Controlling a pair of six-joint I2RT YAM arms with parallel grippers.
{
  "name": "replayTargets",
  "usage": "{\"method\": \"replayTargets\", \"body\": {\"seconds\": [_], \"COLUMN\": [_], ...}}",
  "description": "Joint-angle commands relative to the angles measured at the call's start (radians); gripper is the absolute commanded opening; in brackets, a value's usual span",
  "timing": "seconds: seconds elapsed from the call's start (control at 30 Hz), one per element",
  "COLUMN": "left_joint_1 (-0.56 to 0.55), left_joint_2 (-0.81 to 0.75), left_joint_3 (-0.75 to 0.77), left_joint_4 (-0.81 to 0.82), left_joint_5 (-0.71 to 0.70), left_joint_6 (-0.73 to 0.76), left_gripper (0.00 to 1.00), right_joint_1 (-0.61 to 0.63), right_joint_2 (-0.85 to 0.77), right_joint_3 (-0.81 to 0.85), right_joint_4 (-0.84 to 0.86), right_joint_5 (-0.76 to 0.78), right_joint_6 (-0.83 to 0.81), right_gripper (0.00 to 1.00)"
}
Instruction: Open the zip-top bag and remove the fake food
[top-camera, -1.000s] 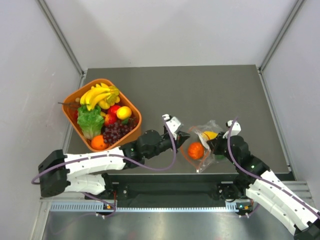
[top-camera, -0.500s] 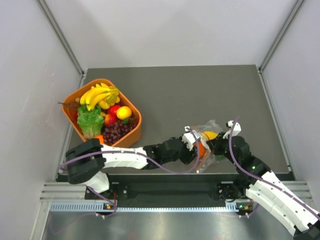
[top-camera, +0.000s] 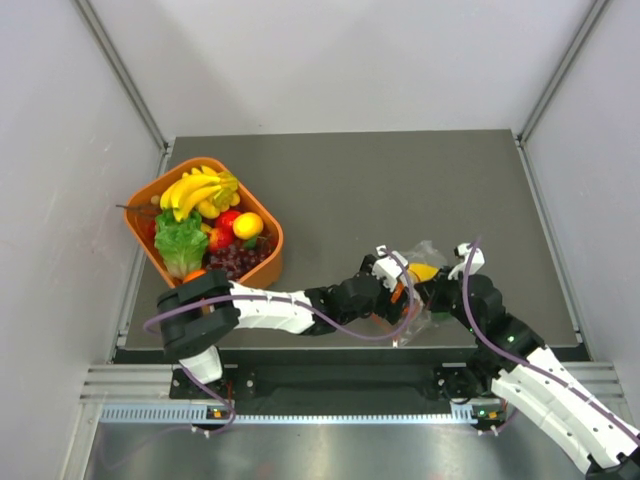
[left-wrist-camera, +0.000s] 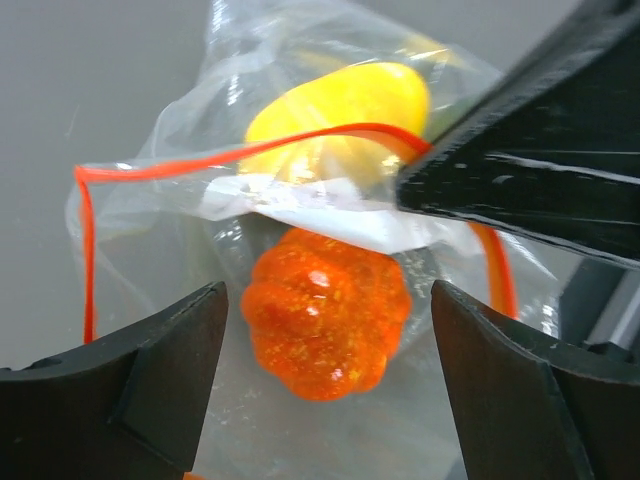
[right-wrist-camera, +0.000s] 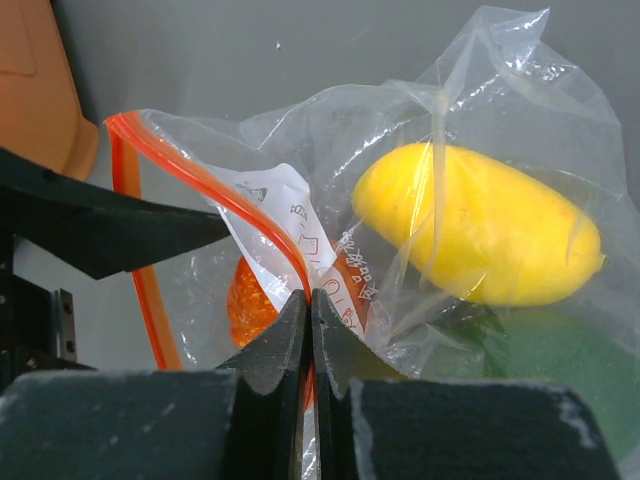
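While my right pincer (right-wrist-camera: 308, 300) clamps the zip-top bag (right-wrist-camera: 480, 110) at its mouth, that mouth points toward my left pincer (left-wrist-camera: 328, 305), spread wide.

The left gripper (left-wrist-camera: 327, 295) gapes either side of the orange-red fruit (left-wrist-camera: 322, 325) inside the zip-top bag (left-wrist-camera: 150, 205)

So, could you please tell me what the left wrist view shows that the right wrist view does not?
Only the left wrist view shows both left fingers, spread wide, with the orange-red fruit seen whole between them inside the zip-top bag. Only the right wrist view shows the right fingers pinched shut on the bag's mouth, a green piece beside the yellow fruit, and a corner of the orange basket. Both show the bag, its orange-red zip strip and the yellow fruit.
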Motion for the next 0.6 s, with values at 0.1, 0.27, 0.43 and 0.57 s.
{"method": "replayTargets", "body": {"seconds": [0.1, 0.27, 0.43, 0.57], "left_joint_1": [0.0, 0.001, 0.0, 0.0], "left_joint_2": [0.064, 0.118, 0.167, 0.182], "left_joint_3": [0.077, 0.099, 0.113, 0.107], "left_joint_4": [-0.04, -0.077, -0.112, -0.134], "left_joint_5": [-0.102, -0.101, -0.06, -0.036], "left_joint_6": [-0.025, -0.054, -0.094, -0.116], "left_gripper": [0.9, 0.89, 0.77, 0.38], "right_joint_1": [0.01, 0.01, 0.01, 0.01], "right_joint_2": [-0.013, -0.012, -0.013, -0.02], "right_joint_3": [0.03, 0.033, 0.039, 0.037], "right_joint_4": [-0.01, -0.007, -0.013, -0.015], "right_joint_5": [-0.003, -0.004, -0.003, 0.002], "right_joint_6": [-0.016, -0.016, -0.016, -0.015], "right_gripper": [0.0, 0.0, 0.0, 0.0]}}
